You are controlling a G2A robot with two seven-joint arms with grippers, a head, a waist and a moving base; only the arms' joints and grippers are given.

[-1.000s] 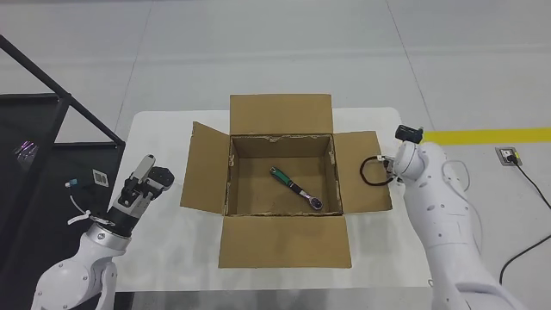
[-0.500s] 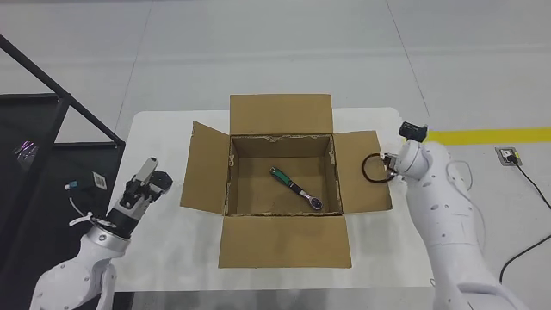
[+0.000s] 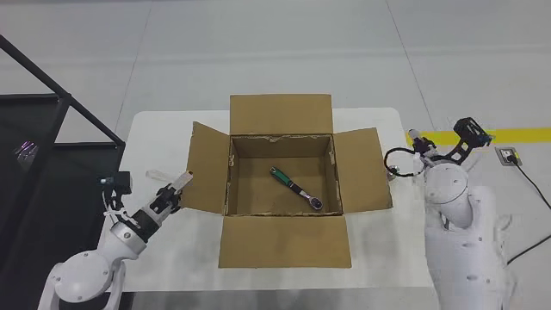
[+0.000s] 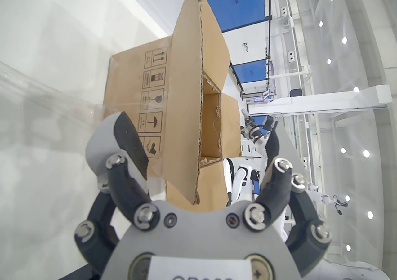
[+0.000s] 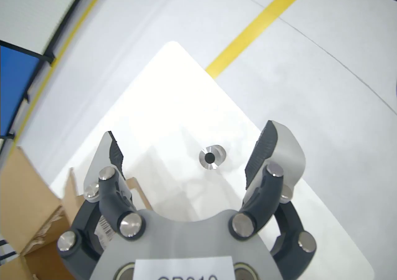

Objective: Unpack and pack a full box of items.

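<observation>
An open cardboard box [image 3: 281, 224] stands mid-table with all flaps folded out. A green-handled ratchet wrench [image 3: 295, 188] lies on its floor. My left gripper [image 3: 175, 191] sits low at the box's left side, open; in the left wrist view [image 4: 201, 144] the left flap [image 4: 198, 76] stands edge-on between the fingers. My right gripper [image 3: 425, 147] is open just past the right flap [image 3: 362, 170]. In the right wrist view [image 5: 190, 131] a small metal socket [image 5: 212, 157] lies on the table between its fingers, untouched.
The white table [image 3: 155, 138] has bare room left and right of the box. A black frame [image 3: 34, 129] stands off the table's left edge. A yellow floor line [image 3: 508, 135] and a floor outlet with cable [image 3: 508, 157] lie to the right.
The left arm dropped and swung its gripper toward the box's left flap. The right arm pulled back to the right, away from the right flap.
</observation>
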